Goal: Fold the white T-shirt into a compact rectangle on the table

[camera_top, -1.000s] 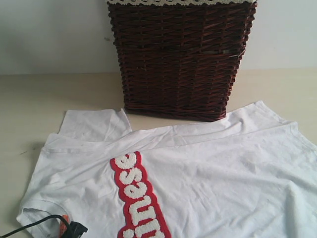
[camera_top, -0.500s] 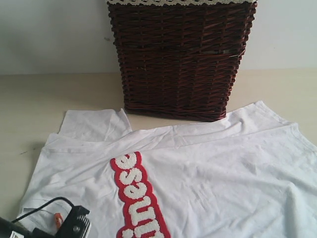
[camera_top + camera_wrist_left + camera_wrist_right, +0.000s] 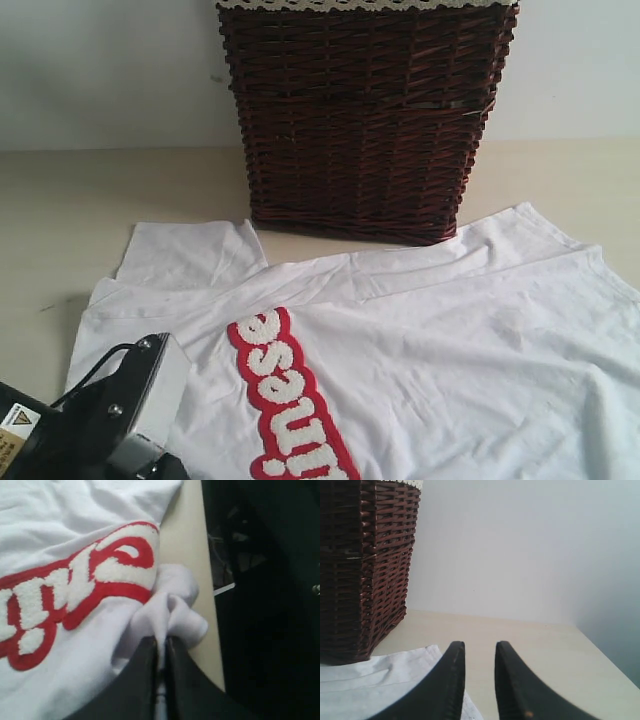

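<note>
The white T-shirt [image 3: 450,340] lies spread on the table [image 3: 60,210], its red band of fuzzy white lettering [image 3: 285,390] running toward the front edge. My left arm [image 3: 110,415] rises at the front left over the shirt's corner. In the left wrist view my left gripper [image 3: 161,641] is shut on a bunched pinch of the white T-shirt [image 3: 75,650], close to the end of the lettering [image 3: 100,575] and the table's edge [image 3: 192,570]. My right gripper [image 3: 479,647] is open and holds nothing, above bare table beside a corner of the shirt [image 3: 375,680].
A dark brown wicker basket [image 3: 360,120] with a lace rim stands at the back, just behind the shirt; it also shows in the right wrist view as the basket [image 3: 360,565]. A pale wall runs behind the table. Beyond the table's edge by the left gripper is dark floor [image 3: 270,605].
My left gripper has shut on the shirt's cloth, and the left arm has risen into the exterior view. The shirt's front-left part and lettering have shifted slightly. The right gripper has not moved.
</note>
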Motion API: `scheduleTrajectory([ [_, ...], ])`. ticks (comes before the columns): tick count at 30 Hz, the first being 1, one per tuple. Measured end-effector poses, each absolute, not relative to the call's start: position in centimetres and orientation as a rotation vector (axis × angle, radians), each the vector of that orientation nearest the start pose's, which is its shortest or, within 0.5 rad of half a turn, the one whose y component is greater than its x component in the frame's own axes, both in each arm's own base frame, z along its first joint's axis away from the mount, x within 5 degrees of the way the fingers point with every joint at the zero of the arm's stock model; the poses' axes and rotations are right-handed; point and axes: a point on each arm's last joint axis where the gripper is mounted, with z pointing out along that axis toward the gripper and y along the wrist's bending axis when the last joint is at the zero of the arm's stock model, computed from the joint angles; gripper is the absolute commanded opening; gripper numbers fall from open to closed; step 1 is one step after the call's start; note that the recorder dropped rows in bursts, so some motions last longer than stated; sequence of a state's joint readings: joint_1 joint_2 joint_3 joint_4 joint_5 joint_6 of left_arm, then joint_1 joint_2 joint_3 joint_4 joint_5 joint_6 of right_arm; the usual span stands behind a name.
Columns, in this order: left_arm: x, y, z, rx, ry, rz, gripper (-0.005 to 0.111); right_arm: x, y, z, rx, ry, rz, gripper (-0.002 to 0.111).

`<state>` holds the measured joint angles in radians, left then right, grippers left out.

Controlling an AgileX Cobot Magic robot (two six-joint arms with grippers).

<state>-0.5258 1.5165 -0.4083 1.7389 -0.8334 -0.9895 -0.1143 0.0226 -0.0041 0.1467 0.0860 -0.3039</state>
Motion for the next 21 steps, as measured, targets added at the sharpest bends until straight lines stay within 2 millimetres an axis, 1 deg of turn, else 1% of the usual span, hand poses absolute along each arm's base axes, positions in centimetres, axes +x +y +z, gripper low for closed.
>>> scheduleTrajectory([
  [5, 13.9, -14.9, 14.9, 1.627, 1.853, -1.133, 0.000, 5.8, -0.5, 20.6, -0.044, 1.590, -0.202, 0.023],
  [8, 14.5, -14.3, 14.9, 1.544, 1.917, -1.151, 0.000, 5.8, -0.5, 20.6, -0.044, 1.590, -0.202, 0.023],
  [10, 15.1, -13.9, 14.7, 1.474, 1.982, -1.110, 0.000, 5.8, -0.5, 20.6, -0.044, 1.590, -0.202, 0.023],
  [12, 15.9, -13.5, 14.3, 1.404, 2.054, -1.014, 0.000, 5.8, -0.5, 20.6, -0.044, 1.590, -0.202, 0.023],
  [15, 16.8, -13.0, 13.4, 1.359, 2.132, -0.878, 0.001, 5.8, -0.5, 20.6, -0.044, 1.590, -0.202, 0.023],
  [18, 17.2, -12.6, 12.7, 1.385, 2.156, -0.788, 0.011, 5.8, -0.5, 20.6, -0.044, 1.590, -0.202, 0.023],
  [21, 17.3, -12.5, 12.3, 1.403, 2.162, -0.765, 0.033, 5.8, -0.5, 20.6, -0.044, 1.590, -0.202, 0.023],
])
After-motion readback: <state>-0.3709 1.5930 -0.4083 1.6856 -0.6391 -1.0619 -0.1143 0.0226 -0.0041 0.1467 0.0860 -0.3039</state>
